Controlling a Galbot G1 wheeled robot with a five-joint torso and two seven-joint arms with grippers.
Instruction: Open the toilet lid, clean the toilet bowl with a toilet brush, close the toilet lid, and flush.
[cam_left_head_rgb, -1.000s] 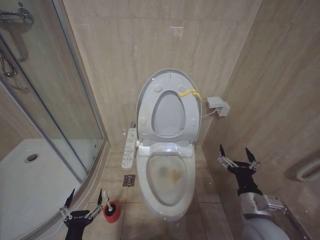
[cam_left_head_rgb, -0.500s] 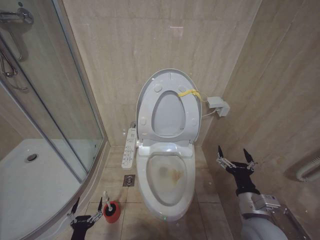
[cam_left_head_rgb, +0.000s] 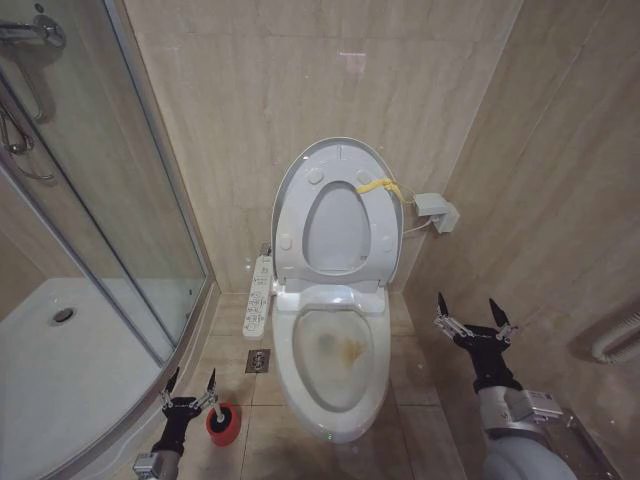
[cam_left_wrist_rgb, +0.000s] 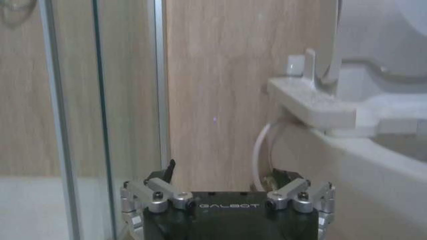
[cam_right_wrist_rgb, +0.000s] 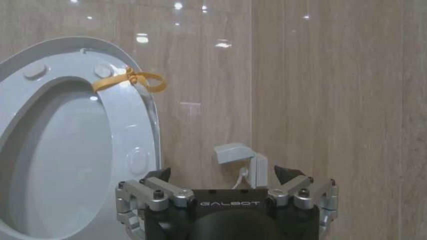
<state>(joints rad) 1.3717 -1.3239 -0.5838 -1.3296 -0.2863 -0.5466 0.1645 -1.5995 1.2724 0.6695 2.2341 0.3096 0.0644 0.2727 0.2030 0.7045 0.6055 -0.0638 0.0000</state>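
Both jaws spread, empty; left gripper (cam_left_head_rgb: 191, 390) now nearer toilet brush (cam_left_head_rgb: 212, 398); right gripper (cam_left_head_rgb: 471, 316) unmoved.

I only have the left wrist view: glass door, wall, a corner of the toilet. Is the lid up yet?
Observer: Yes, the toilet lid stands raised against the wall, and the stained toilet bowl is exposed.
Reviewer: Where's the brush?
Observer: The toilet brush stands in its red holder on the floor left of the bowl. The left claw is open beside it.
Reviewer: And the right arm?
Observer: The right claw is open, raised to the right of the bowl.
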